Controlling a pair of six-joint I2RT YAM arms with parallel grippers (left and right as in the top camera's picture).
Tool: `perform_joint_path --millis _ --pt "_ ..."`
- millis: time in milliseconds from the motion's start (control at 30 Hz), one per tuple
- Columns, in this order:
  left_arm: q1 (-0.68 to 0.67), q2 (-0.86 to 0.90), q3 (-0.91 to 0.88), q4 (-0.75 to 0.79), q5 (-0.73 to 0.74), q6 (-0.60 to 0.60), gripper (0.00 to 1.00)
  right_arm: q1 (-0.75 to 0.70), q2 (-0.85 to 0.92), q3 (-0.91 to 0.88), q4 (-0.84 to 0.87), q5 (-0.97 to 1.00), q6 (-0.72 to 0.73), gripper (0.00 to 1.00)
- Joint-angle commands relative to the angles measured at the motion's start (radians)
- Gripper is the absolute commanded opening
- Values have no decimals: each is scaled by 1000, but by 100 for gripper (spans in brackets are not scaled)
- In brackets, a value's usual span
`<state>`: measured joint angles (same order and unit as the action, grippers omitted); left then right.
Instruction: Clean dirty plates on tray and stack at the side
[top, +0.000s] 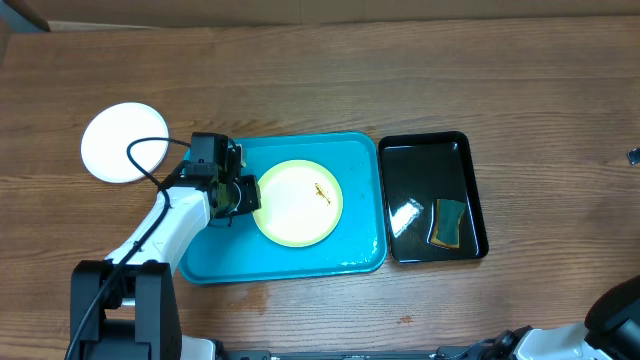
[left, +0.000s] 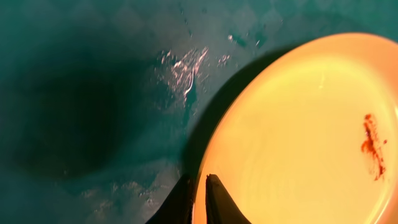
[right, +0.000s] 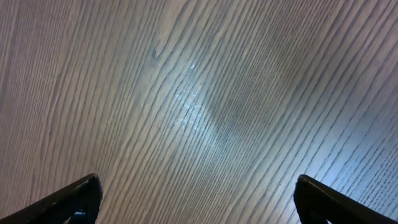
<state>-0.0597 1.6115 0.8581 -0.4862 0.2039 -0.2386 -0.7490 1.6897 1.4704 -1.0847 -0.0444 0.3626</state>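
Overhead, the yellow plate (top: 290, 205) lies flat in the middle of the tray (top: 300, 262), with a small brown smear (top: 321, 192) on it right of centre. The left claw (top: 243, 193) sits at the plate's left rim. The left wrist view shows its two fingers drawn close together, one over and one under that rim, so it is clamped on the yellow plate.

From the claw the plate spreads away to the robot's right. The white plate (top: 124, 142) lies the other way, off the tray on the table (top: 300, 70) to the left and a little farther back. From above I cannot tell whether that disc is one plate or two stacked. Being round, the yellow plate has no long axis to mind; what matters is that the grip is on the edge nearest the stack.

The right claw (right: 196, 186) hangs with its fingers wide apart over bare wood, holding nothing, well apart from the tray. The sponge (top: 449, 222) rests in the black tray (top: 420, 160) on that arm's side. With the smear unwiped, this plate looks unready for stacking.
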Motion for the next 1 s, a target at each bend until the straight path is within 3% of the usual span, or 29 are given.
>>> perform_joint_path --millis 0,100,133,200,300,633,800,967 --pt "-7 10 35 -3 14 -1 13 1 -6 4 6 6 4 100" --pt "-7 10 66 -91 13 -1 23 1 -6 4 6 6 4 100" --pt "-8 10 89 -150 15 -1 36 1 -6 3 6 6 4 100" --pt "-10 10 105 -197 31 -2 37 1 -6 3 6 6 4 100" --pt "-20 14 103 -222 20 -37 26 1 -6 4 6 6 4 100" --pt "-119 146 99 -151 -29 -80 24 1 -6 4 6 6 4 100" --pt "-131 174 103 -136 -51 -84 18 1 -6 3 6 6 4 100" --pt "-129 173 161 -163 -51 -130 5 1 -6 3 6 6 4 100"
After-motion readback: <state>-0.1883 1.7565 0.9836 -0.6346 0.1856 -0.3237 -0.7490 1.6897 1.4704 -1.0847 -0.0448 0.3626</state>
